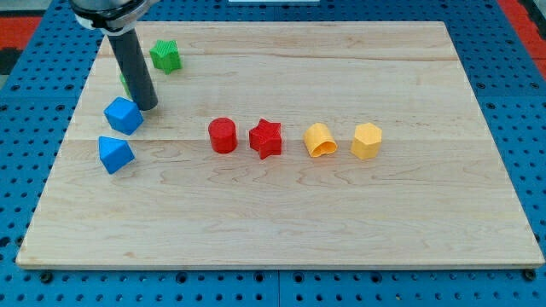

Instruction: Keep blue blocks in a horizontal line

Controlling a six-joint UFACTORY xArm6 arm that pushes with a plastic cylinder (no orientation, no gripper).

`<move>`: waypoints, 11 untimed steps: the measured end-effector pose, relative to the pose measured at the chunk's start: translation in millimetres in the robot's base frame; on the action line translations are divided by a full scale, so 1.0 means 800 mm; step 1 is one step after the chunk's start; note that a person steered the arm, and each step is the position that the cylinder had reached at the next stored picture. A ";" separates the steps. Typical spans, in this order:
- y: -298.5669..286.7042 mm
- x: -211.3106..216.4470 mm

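Observation:
Two blue blocks lie at the view's left of the wooden board [281, 213]. The upper blue block [124, 115] is a faceted cube-like shape. The lower blue block [115, 154] sits just below it and slightly to the left, a small gap apart. My tip [148, 107] rests on the board just to the upper right of the upper blue block, touching or almost touching it. The rod rises toward the view's top left.
A green star block [165, 55] lies near the view's top left; another green block [125, 81] is mostly hidden behind the rod. A red cylinder [223, 135], a red star [266, 138], a yellow half-round block [320, 140] and a yellow hexagonal block [367, 141] form a row mid-board.

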State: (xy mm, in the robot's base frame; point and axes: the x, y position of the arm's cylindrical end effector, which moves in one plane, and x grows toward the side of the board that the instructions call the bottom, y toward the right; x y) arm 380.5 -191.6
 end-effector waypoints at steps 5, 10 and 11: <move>-0.019 0.082; 0.090 0.109; 0.160 0.142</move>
State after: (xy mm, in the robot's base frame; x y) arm 494.4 -64.0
